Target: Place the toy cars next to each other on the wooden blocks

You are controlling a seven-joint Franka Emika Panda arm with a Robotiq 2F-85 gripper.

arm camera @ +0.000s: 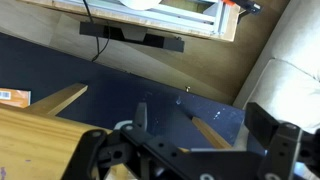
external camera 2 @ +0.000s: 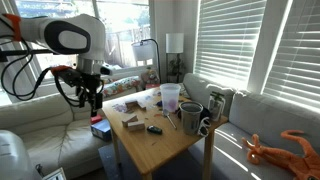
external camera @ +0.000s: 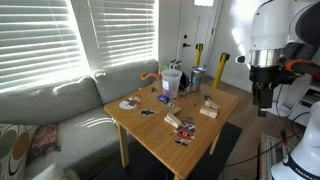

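Observation:
The wooden table holds the task items. A pale wooden block lies near one table edge, and a pale block also shows in an exterior view. A small blue toy car sits near the clear cup. A small dark toy car lies on the tabletop. My gripper hangs beside the table, off its edge and apart from all items; it shows in both exterior views. In the wrist view my gripper is open and empty over the dark floor mat.
A clear cup and a silver metal pail stand on the table. A flat red-and-white figure lies near the front. A grey sofa borders the table. The table's corner shows in the wrist view.

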